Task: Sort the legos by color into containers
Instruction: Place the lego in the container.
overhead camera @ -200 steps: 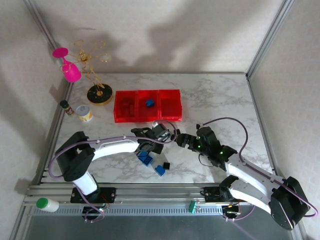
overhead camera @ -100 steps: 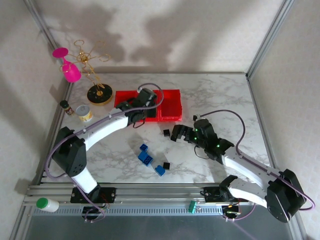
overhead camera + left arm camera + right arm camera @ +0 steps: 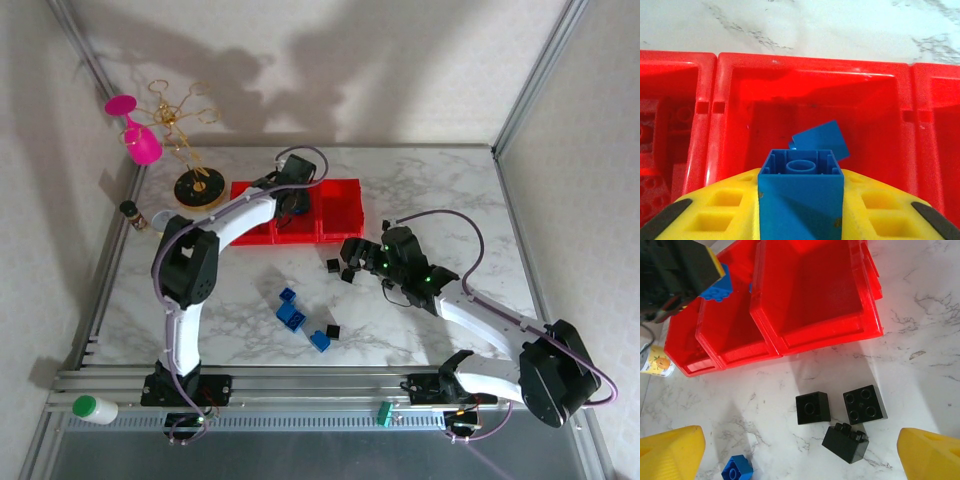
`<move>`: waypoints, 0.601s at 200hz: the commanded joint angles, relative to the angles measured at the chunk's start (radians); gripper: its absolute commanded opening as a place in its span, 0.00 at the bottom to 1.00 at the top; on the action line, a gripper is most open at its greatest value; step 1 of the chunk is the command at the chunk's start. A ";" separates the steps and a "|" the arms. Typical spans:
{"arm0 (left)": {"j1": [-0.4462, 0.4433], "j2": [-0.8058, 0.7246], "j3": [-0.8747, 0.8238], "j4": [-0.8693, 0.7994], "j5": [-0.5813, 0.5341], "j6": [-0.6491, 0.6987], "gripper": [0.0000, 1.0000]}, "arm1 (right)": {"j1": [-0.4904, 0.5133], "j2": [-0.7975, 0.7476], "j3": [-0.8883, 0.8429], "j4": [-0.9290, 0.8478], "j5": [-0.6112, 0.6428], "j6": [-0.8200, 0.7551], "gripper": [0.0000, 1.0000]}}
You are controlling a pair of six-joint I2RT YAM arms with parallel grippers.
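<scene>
My left gripper (image 3: 801,205) is shut on a blue lego (image 3: 801,192) and hangs over the middle one of the three joined red containers (image 3: 715,80). Another blue lego (image 3: 820,140) lies on that bin's floor, and red legos (image 3: 655,132) lie in the left bin. From above, the left gripper (image 3: 291,200) is over the containers (image 3: 340,215). My right gripper (image 3: 800,460) is open above three black legos (image 3: 813,407) (image 3: 865,404) (image 3: 845,442) on the marble in front of the containers (image 3: 815,290). From above, the right gripper (image 3: 352,262) is beside a black lego (image 3: 332,265).
Loose blue legos (image 3: 292,315) (image 3: 320,340) and a black one (image 3: 333,330) lie near the table's front middle. A small tin can (image 3: 652,362), a dark bottle (image 3: 128,208), a gold rack (image 3: 195,185) and a pink glass (image 3: 140,140) stand at the back left.
My left arm swung from the middle of the table back to the containers, carrying the blue lego over the middle bin. The right gripper crept back toward the containers.
</scene>
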 commanded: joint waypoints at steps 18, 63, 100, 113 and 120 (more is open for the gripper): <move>0.006 0.053 0.076 -0.055 -0.058 0.032 0.44 | -0.012 -0.021 0.001 0.017 0.003 0.009 0.99; 0.006 -0.020 0.066 -0.069 -0.059 0.043 0.52 | -0.019 -0.036 0.003 0.001 -0.002 0.000 0.99; -0.004 -0.167 -0.023 -0.057 0.006 0.035 0.52 | -0.018 -0.040 0.001 -0.011 -0.018 -0.027 0.99; -0.014 -0.236 -0.085 -0.045 0.010 0.025 0.52 | -0.019 -0.045 -0.006 -0.015 -0.031 -0.036 0.99; -0.019 -0.275 -0.120 -0.037 0.019 0.021 0.52 | -0.019 -0.047 -0.011 -0.019 -0.038 -0.041 0.99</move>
